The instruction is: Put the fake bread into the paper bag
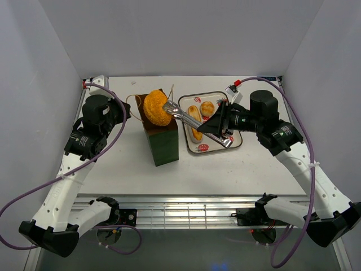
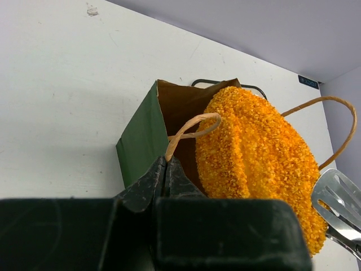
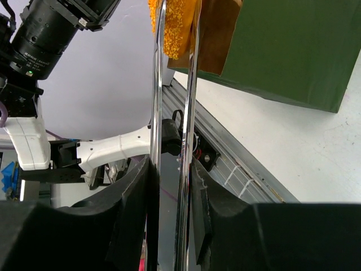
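The large orange bun (image 1: 156, 107) sits in the mouth of the upright dark green paper bag (image 1: 164, 144), held between the tips of metal tongs (image 1: 183, 117). My right gripper (image 1: 221, 129) is shut on the tongs' handles (image 3: 158, 113), to the right of the bag. In the left wrist view the bun (image 2: 259, 164) fills most of the bag's opening (image 2: 141, 141). My left gripper (image 2: 166, 161) is shut on the near tan loop handle (image 2: 189, 129) at the bag's left rim. A long roll (image 1: 197, 133) and a small round bun (image 1: 207, 108) lie on the tray (image 1: 210, 96).
The white strawberry-printed tray stands just right of the bag, partly under the tongs and my right gripper. The bag's other loop handle (image 2: 338, 113) arches behind the bun. White walls close in the table on three sides.
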Robot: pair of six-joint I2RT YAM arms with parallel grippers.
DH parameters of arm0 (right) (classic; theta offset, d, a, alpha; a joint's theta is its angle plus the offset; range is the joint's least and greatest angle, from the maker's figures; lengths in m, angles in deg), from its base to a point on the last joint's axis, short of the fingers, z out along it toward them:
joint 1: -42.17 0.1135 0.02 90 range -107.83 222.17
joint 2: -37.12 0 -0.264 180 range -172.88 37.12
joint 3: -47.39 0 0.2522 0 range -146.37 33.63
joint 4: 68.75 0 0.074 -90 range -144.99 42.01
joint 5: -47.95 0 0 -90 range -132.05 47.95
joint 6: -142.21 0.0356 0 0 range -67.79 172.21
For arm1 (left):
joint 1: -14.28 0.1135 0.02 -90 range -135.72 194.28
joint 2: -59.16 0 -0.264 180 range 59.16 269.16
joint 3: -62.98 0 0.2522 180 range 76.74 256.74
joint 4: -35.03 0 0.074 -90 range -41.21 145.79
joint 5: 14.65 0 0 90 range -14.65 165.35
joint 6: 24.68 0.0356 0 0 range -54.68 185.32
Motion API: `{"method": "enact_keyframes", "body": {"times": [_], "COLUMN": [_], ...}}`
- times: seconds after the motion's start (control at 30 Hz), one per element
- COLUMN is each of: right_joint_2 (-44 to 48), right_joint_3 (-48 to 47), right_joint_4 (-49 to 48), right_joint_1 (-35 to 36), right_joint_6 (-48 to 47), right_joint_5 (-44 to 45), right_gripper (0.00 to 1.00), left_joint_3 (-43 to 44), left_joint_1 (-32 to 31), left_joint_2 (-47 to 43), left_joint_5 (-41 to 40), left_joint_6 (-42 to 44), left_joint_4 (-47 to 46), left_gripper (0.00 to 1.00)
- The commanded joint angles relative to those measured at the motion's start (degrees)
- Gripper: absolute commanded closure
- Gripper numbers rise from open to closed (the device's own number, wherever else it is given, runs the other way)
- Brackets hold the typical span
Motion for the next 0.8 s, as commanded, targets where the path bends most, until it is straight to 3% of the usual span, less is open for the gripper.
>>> {"method": "enact_keyframes", "body": {"times": [0.0, 0.17, 0.57, 0.77], "right_joint_2": [0.8, 0.28, 0.89, 1.07], "right_joint_3": [-0.8, -0.98, -0.1, 0.6], "right_joint_4": [-3.83, -3.57, -2.43, -2.51], "right_joint_1": [1.01, 1.53, 1.89, 1.89], "right_joint_6": [-0.41, -0.76, -1.55, -1.72], "right_joint_5": [1.21, 1.47, 1.91, 1.91], "right_gripper": [0.92, 0.9, 0.69, 0.63], "left_joint_3": [0.34, 0.51, 0.16, 0.16], "left_joint_1": [0.39, 0.39, 0.39, 0.39], "left_joint_2": [-1.33, -1.42, -2.12, -2.39], "left_joint_5": [1.11, 1.73, 2.08, 2.35], "left_joint_6": [-0.43, -0.34, -0.34, -0.51], "left_joint_4": [-0.76, -0.76, -0.67, -0.5], "left_gripper": [1.0, 1.0, 1.0, 1.0]}}
